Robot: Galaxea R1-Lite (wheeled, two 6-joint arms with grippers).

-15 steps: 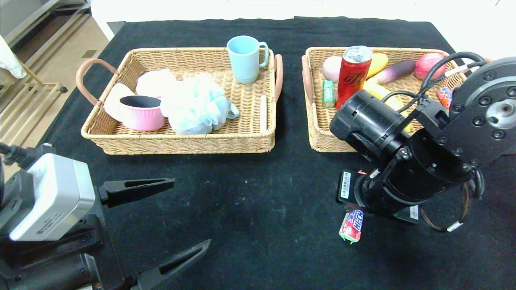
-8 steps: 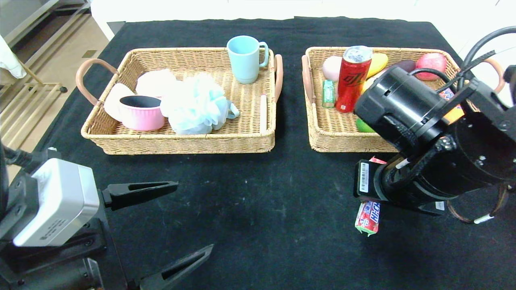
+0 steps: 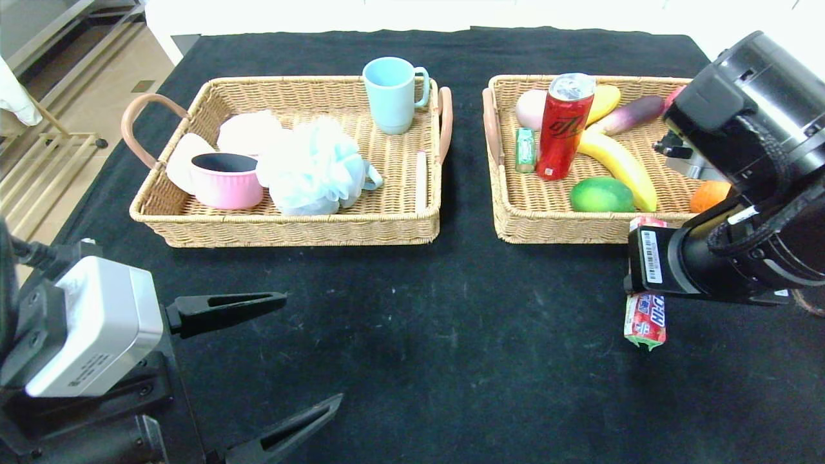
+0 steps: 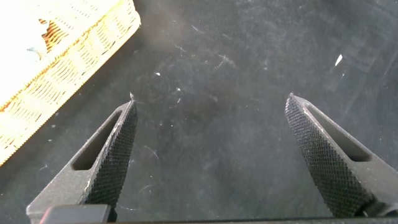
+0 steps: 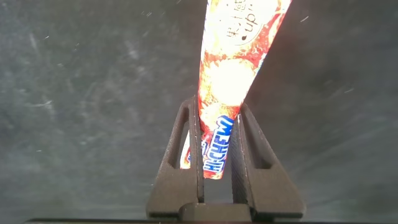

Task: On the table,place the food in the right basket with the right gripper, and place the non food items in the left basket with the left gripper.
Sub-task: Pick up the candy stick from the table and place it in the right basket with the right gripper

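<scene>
The right gripper (image 5: 214,163) is pressed together on a candy pack (image 5: 233,74), pinching it near one end — the rest of the wrapper sticks out well past the fingertips. In the head view the pack (image 3: 645,318) hangs below the wrist, above the black table (image 3: 412,309) and just short of the near wall of the right basket (image 3: 554,229). Ahead of the gripper, inside that basket, lie a green fruit (image 3: 602,194), a banana (image 3: 617,167), a red can (image 3: 563,125) standing upright and an orange (image 3: 708,195).

The risks, as I judge them: the grip is on a slim, slick wrapper, so a quick swing could let it slide out and drop on the table. Carried too low, the dangling end could catch the basket's rim and be pulled free. A release too near the can might tip it over.

The left gripper (image 3: 258,361) is parked at the near left of the table, fingers spread wide with nothing between them; the left basket (image 3: 290,229) lies beyond it.
</scene>
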